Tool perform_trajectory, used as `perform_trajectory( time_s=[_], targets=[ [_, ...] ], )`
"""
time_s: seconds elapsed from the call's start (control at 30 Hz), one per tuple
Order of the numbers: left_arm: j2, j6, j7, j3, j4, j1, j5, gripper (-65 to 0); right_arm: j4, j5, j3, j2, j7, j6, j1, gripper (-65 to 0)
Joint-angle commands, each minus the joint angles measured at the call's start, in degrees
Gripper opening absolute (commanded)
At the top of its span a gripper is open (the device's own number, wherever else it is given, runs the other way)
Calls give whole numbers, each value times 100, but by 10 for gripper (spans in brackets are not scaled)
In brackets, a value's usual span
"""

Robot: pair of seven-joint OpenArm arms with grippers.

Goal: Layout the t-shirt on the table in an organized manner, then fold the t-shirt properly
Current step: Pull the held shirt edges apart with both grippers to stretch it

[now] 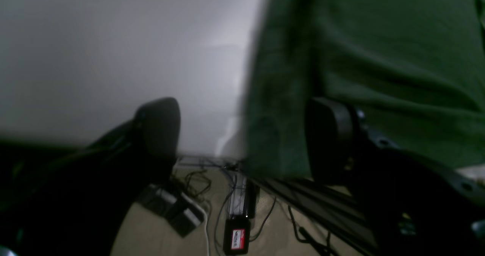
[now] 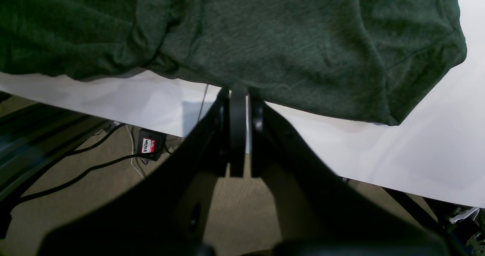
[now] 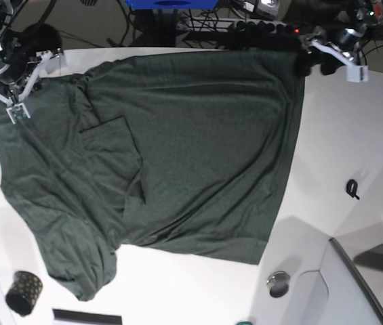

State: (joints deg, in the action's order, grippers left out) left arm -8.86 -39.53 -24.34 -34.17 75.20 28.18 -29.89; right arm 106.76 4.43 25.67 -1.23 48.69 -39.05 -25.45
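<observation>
T-shirt (image 3: 177, 149) mostly spread on worktop (image 3: 354, 135), sleeve bunched; folding not begun. Left fingers (image 1: 242, 135) spread at hem; right fingers (image 2: 238, 108) closed, empty.

T-shirt (image 3: 177, 149): soft knit cloth, dark green, matt, faintly heathered weave, creased in soft folds. Table (image 3: 333, 135): smooth white surface, slight sheen with pale reflections. Left gripper (image 1: 242, 135) pads: black, smooth, dull-glossy, plastic-like. Cup (image 3: 24, 292): black, gold-dotted. Floor under table edge (image 2: 57, 210): beige, rough carpet texture.
</observation>
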Motion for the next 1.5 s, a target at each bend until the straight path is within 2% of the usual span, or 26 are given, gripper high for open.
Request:
perform_trajectory(
  time_s=[0.0, 0.17, 0.3, 0.37, 0.53, 0.57, 0.63, 0.73, 0.8, 0.87, 1.03, 1.37, 1.43, 1.47],
  targets=[
    [-50, -47, -32, 72, 36, 26, 83, -156, 89, 45, 48, -48, -64, -29, 9, -638],
    [108, -47, -67, 398, 27, -62, 110, -158, 80, 45, 400, -30, -64, -29, 132, -638],
    [214, -47, -76, 406, -78, -71, 110, -168, -280, 45, 1279, 137, -64, -29, 528, -636],
    [214, -47, -76, 406, -228, -80, 110, -219, -588, 45, 1701, 145, -64, -29, 765, -635],
    [179, -47, -76, 609, -535, -89, 110, -406, -1432, 54, 2598, 110, -64, -95, 1328, -624],
    [170, -47, -76, 652, -553, -89, 110, -439, -1546, 54, 2774, 110, -64, -95, 1424, -602],
    [170, -47, -76, 696, -562, -89, 110, -518, -1801, 54, 3046, 110, -64, -95, 1583, -516],
    [170, -47, -76, 661, -518, -89, 110, -650, -2153, 54, 3292, 40, -64, -95, 1767, -339],
    [126, -47, -76, 652, -500, -89, 110, -650, -2487, 54, 3319, -145, -64, -95, 1899, -239],
    [-6, -47, -76, 696, -500, -89, 75, -650, -2847, 54, 3354, -320, -91, -95, 2066, -201],
    [-138, -47, -76, 661, -500, -80, 66, -650, -3331, 54, 3354, -523, -671, -95, 2154, -209],
    [-173, -47, -76, 661, -500, -80, 66, -650, -4034, 458, 3354, -698, -706, -95, 2207, -219],
    [-173, -47, -76, 661, -491, -62, 66, -650, -4131, 458, 3345, -707, -706, -95, 2224, -276],
    [-182, -47, -76, 661, -456, -54, 75, -650, -4131, 458, 3345, -707, -706, -95, 2224, -329]
  ],
)
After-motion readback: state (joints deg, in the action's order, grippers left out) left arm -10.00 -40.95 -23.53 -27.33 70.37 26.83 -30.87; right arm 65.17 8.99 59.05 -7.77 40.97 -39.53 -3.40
